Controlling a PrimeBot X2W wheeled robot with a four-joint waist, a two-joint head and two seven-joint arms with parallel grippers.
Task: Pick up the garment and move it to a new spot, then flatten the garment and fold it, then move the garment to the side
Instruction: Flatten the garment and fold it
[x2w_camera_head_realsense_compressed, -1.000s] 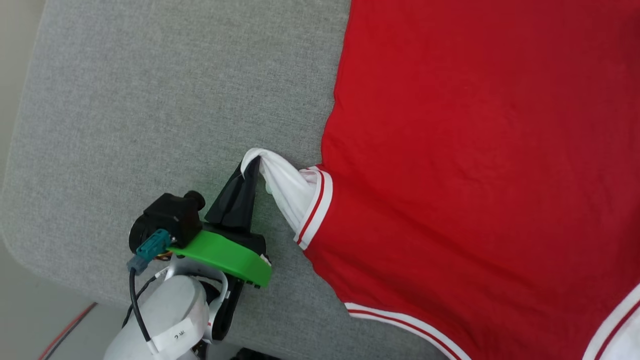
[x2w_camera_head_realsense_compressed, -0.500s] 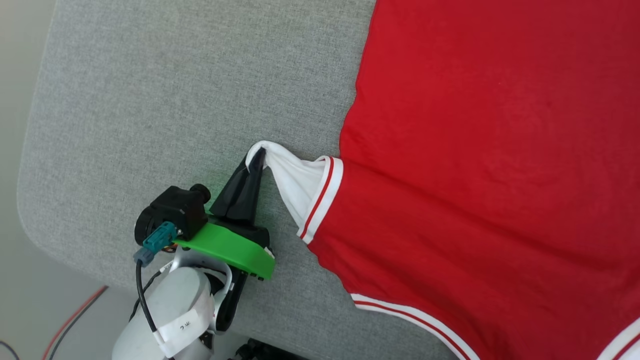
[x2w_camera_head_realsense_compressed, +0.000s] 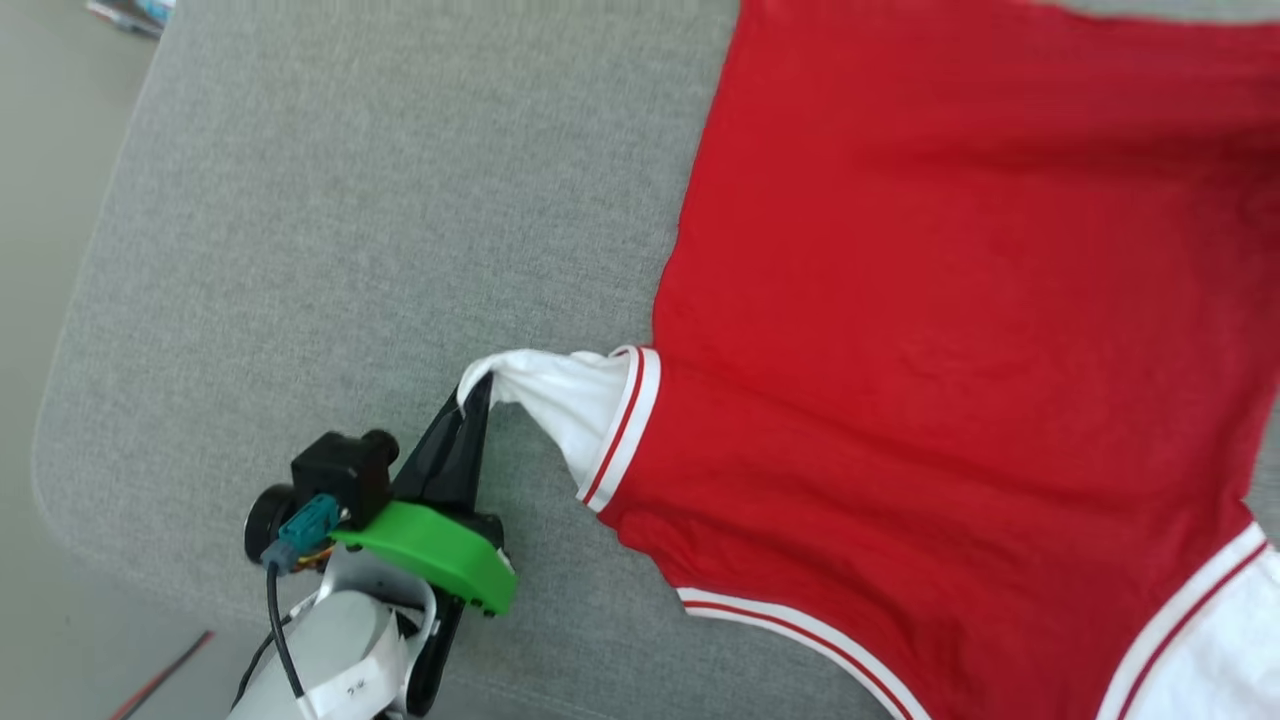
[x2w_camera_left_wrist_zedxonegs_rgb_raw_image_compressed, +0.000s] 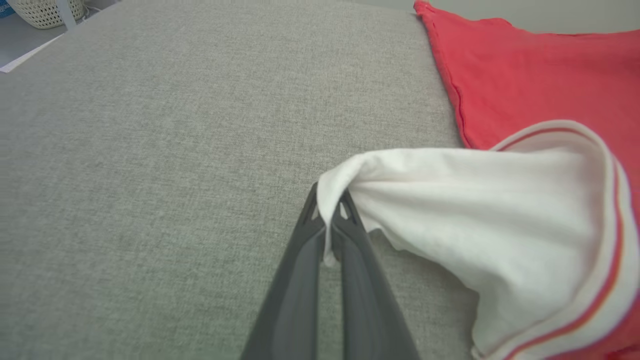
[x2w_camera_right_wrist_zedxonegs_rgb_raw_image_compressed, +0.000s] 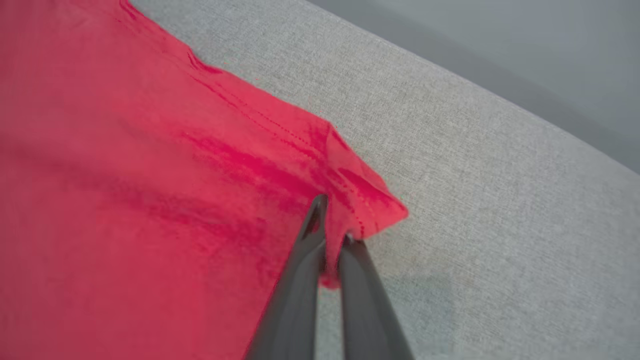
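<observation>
Two grippers, both clamped on the red jersey (x2w_camera_head_realsense_compressed: 900, 350). The jersey lies spread, plain red side up, over the right half of the grey padded surface (x2w_camera_head_realsense_compressed: 350, 250). The left gripper (x2w_camera_head_realsense_compressed: 476, 388) sits near left, fingers pressed together on the tip of the white sleeve (x2w_camera_head_realsense_compressed: 560, 400), which is pulled leftward into a taut cone. Red-white striped trim (x2w_camera_head_realsense_compressed: 618, 425) runs where the sleeve meets the body. The right gripper (x2w_camera_right_wrist_zedxonegs_rgb_raw_image_compressed: 332, 220) has its fingers squeezed on the red hem corner (x2w_camera_right_wrist_zedxonegs_rgb_raw_image_compressed: 370, 202), cloth bunched between them, near the pad's edge. A second white sleeve (x2w_camera_head_realsense_compressed: 1210, 650) is at near right. A wicker basket (x2w_camera_left_wrist_zedxonegs_rgb_raw_image_compressed: 45, 12) stands far left.
</observation>
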